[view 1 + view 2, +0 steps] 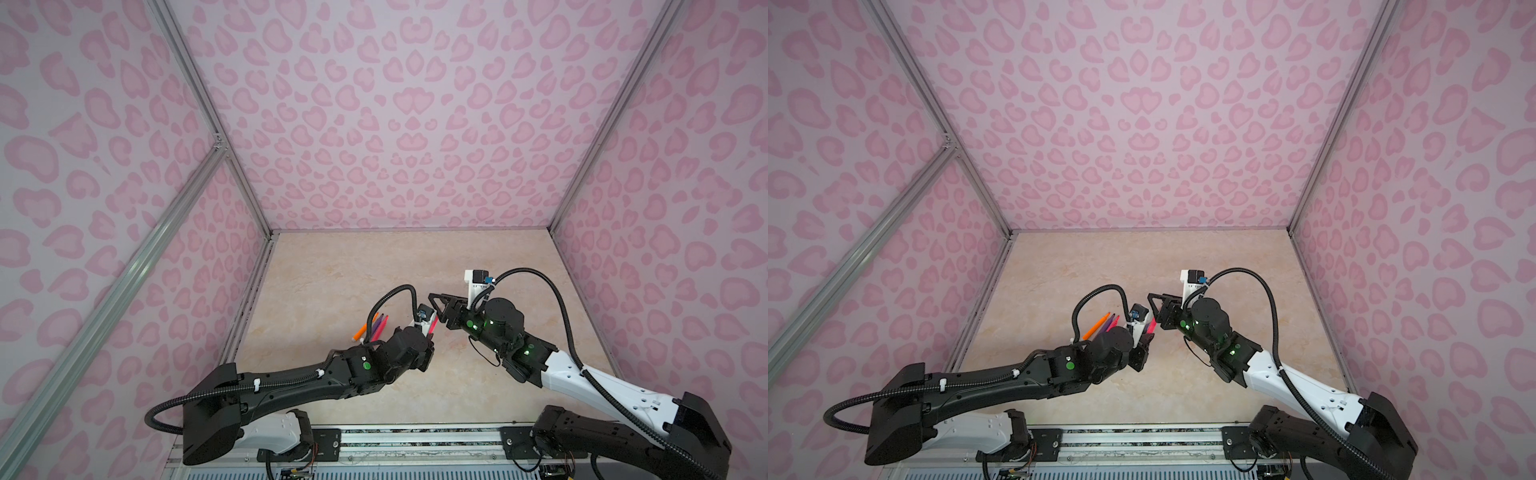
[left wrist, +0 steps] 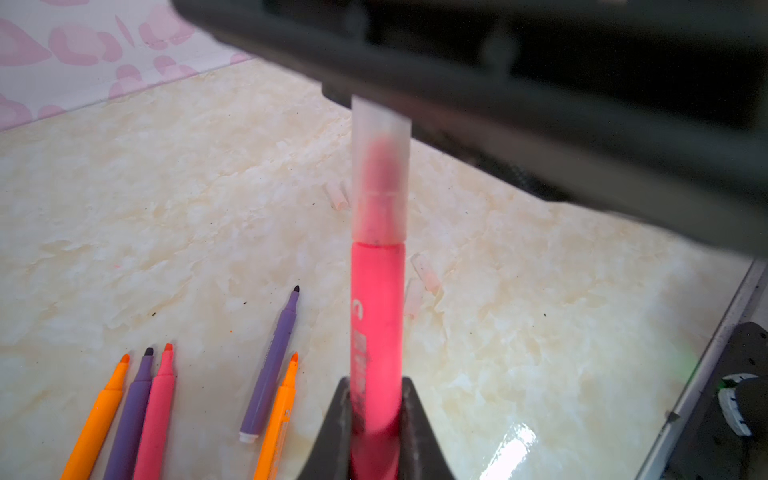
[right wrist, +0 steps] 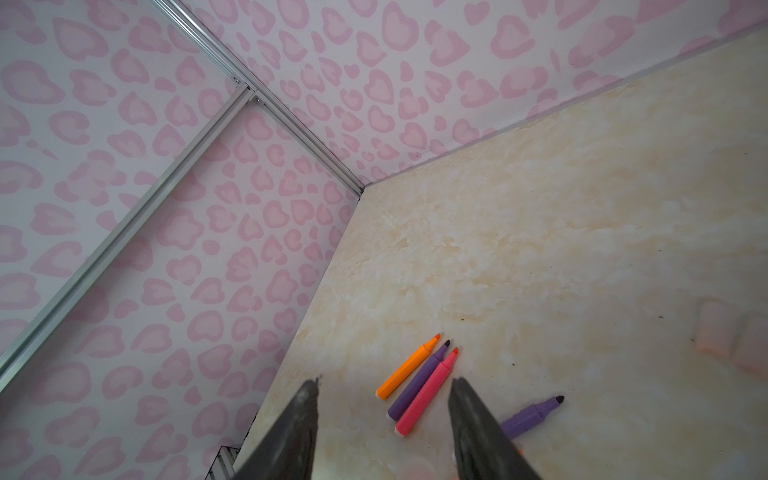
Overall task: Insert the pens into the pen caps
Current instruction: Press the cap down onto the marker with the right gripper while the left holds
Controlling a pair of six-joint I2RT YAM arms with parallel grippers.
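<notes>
My left gripper point(image 2: 376, 382) is shut on a pink-red pen point(image 2: 377, 311) that points up and away from it. A clear pen cap point(image 2: 380, 174) sits over the pen's tip. The cap's far end meets the dark body of my right gripper point(image 1: 434, 305), which hovers just above the pen point(image 1: 433, 325) in both top views. In the right wrist view the right gripper point(image 3: 385, 380) has its jaws wide apart, with only a blurred pink shape low between them. Several uncapped pens point(image 2: 272, 365) lie on the table. Loose caps point(image 2: 426, 272) lie beyond them.
Three pens, orange point(image 3: 409, 368), purple point(image 3: 419, 382) and pink point(image 3: 428, 390), lie side by side just left of the table's middle. Another purple pen point(image 3: 534, 415) lies apart. Two blurred caps point(image 3: 715, 332) rest further right. Patterned walls enclose the beige table point(image 1: 332, 270).
</notes>
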